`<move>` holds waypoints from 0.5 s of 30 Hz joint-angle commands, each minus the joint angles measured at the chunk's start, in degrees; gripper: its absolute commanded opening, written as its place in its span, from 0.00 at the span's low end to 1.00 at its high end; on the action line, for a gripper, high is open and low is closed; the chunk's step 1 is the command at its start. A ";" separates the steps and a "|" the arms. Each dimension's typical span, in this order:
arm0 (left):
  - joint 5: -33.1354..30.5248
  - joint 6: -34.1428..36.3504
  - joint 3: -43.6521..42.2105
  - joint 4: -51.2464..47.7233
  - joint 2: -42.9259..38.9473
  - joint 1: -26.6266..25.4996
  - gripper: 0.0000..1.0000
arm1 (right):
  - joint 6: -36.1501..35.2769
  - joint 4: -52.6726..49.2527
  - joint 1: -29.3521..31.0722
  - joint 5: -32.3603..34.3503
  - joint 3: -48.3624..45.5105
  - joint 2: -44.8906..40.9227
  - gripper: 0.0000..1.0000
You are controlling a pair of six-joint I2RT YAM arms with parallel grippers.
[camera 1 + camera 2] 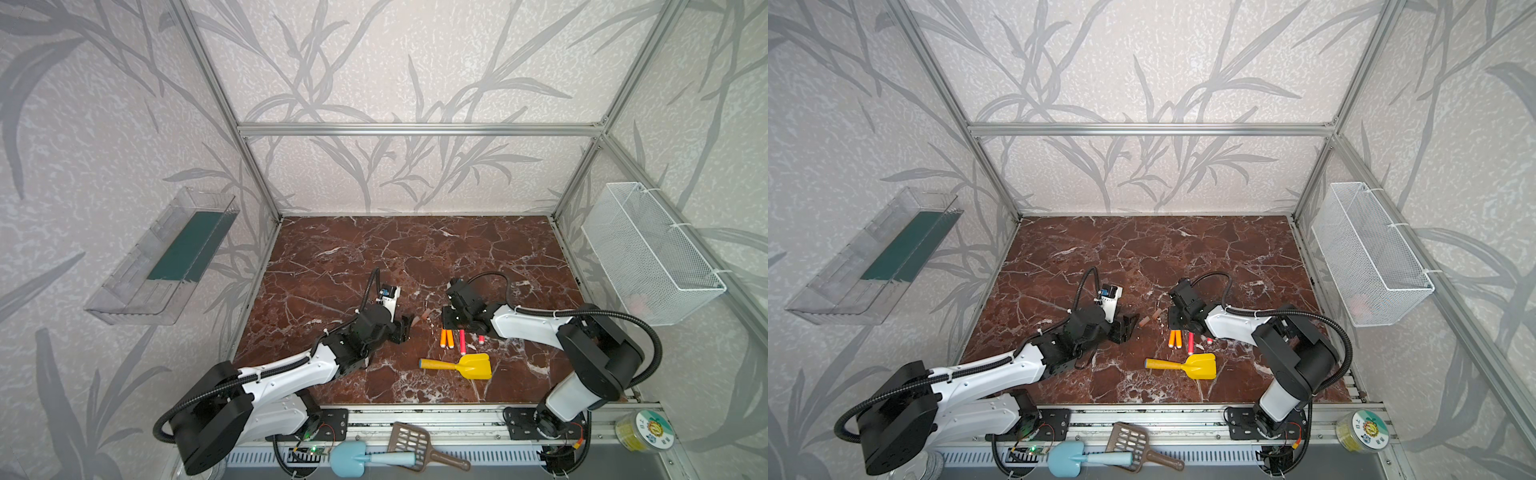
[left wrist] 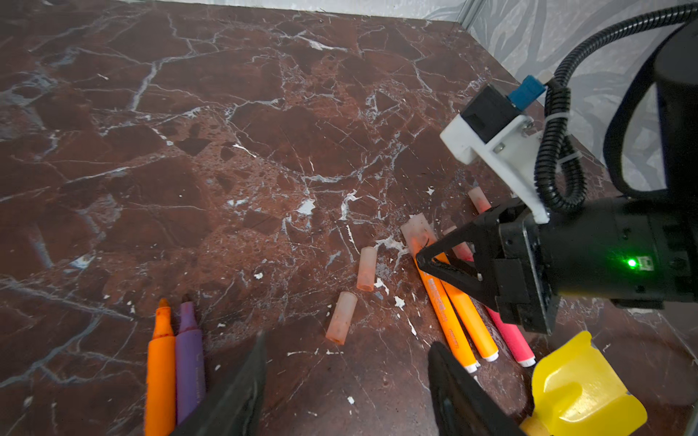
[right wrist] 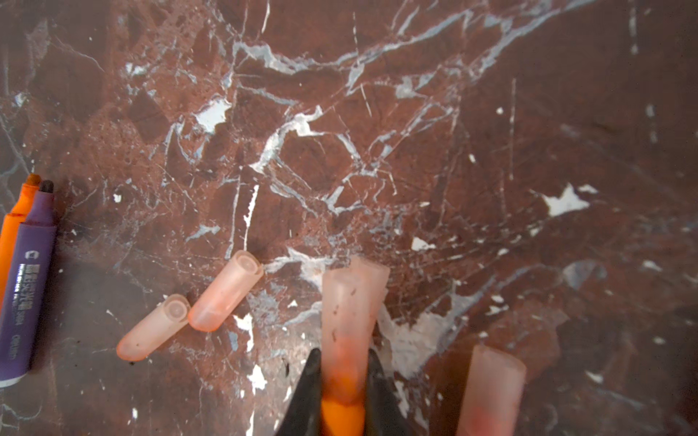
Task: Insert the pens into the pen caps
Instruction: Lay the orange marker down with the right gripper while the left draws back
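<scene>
My right gripper is shut on an orange pen just behind its fitted pen cap; the pen lies low over the marble. Beside it lie a second orange pen and a red-pink pen, with another capped tip close by. Two loose pen caps rest on the marble just ahead of my left gripper, which stands open with nothing between its fingers. An uncapped orange pen and a purple pen lie side by side next to it, hidden under the left arm in both top views.
A yellow toy shovel lies near the pens' white ends. A white wire basket hangs on the right wall and a clear tray on the left wall. A blue shovel and a brown scoop lie on the front rail.
</scene>
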 commanded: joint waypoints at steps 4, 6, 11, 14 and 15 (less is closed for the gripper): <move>-1.93 0.52 -1.57 -2.37 -3.99 0.54 0.69 | 0.62 -3.59 -0.94 2.66 -1.26 1.50 0.02; -2.05 0.50 -2.40 -1.77 -4.95 0.56 0.69 | 0.56 -3.17 -0.94 2.82 -1.65 1.46 0.09; -1.87 0.39 -2.88 -2.71 -7.17 0.56 0.70 | 2.34 -2.05 -0.93 2.80 -2.56 0.66 0.27; -1.59 0.25 -3.61 -2.36 -8.22 0.66 0.70 | 2.63 -1.83 -0.94 3.60 -3.26 -0.30 0.32; -1.55 0.30 -3.74 -2.27 -8.44 0.63 0.70 | 2.67 -1.69 -0.94 3.79 -3.43 -0.70 0.33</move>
